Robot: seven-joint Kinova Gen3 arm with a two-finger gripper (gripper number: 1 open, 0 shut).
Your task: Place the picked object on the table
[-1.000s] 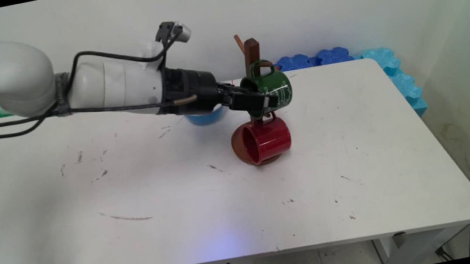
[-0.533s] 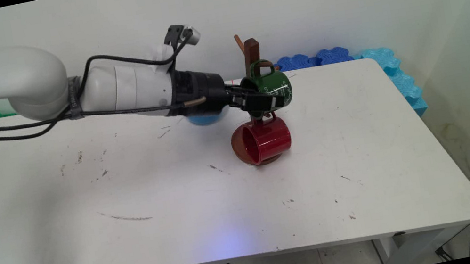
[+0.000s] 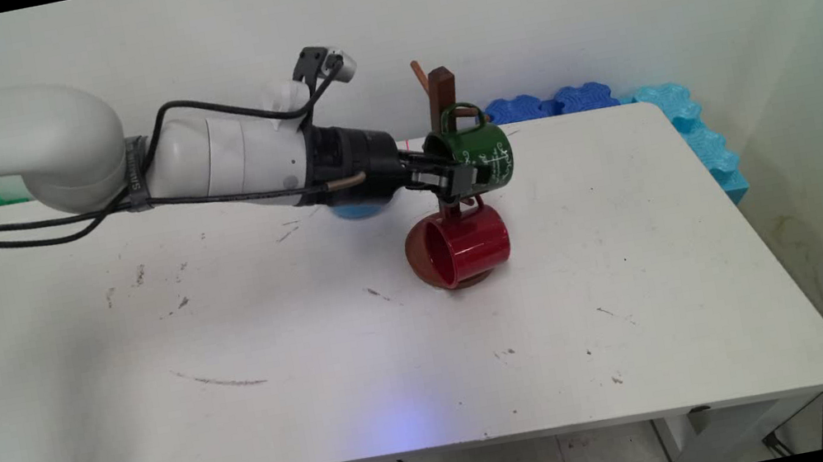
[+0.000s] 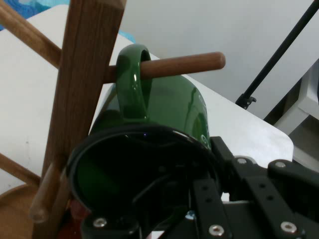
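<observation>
Jaws pinched the green mug's (image 3: 479,157) rim, one finger inside, one outside. Over the last sec the gripper (image 3: 463,176) had moved approx. rightward and closed on it, while its handle hung on an upper peg of the wooden mug tree (image 3: 440,88). Red mug (image 3: 460,248) hung on a lower peg, blue bowl (image 3: 358,210) behind the wrist.

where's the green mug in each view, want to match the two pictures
Main view: the green mug hangs right of centre, near the top of the wooden mug tree, above the red mug, with the gripper at its rim.
Hand view: the green mug fills the middle, mouth toward the camera, handle looped over a peg.
Shared landmark: the mug tree's upright post.
</observation>
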